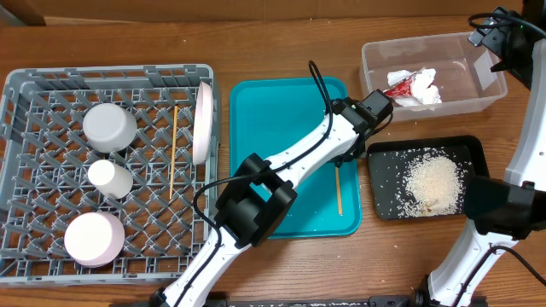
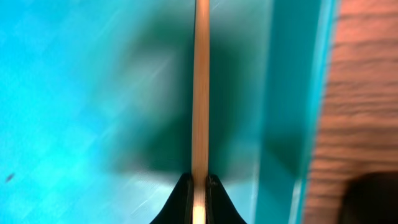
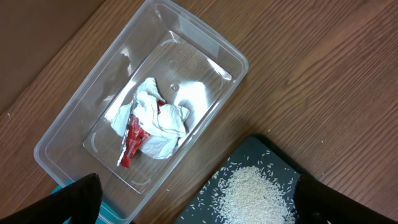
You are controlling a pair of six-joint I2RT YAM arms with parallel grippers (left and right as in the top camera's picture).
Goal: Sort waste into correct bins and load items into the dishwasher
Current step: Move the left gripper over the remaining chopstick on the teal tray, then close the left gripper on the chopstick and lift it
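Mid-frame overhead, we see the left gripper (image 2: 199, 182) clamped on a chopstick (image 1: 339, 196), the right gripper (image 3: 196, 180) spread apart.

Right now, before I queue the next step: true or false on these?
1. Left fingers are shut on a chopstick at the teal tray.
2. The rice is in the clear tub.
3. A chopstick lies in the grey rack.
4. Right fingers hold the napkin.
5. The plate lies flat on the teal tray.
1. True: the left fingers pinch the chopstick at the teal tray.
2. False: the rice is in the black tray. The clear tub holds the napkin and red wrapper.
3. True: a second chopstick lies in the grey rack.
4. False: the right fingers are open and empty.
5. False: the plate stands on edge in the rack.
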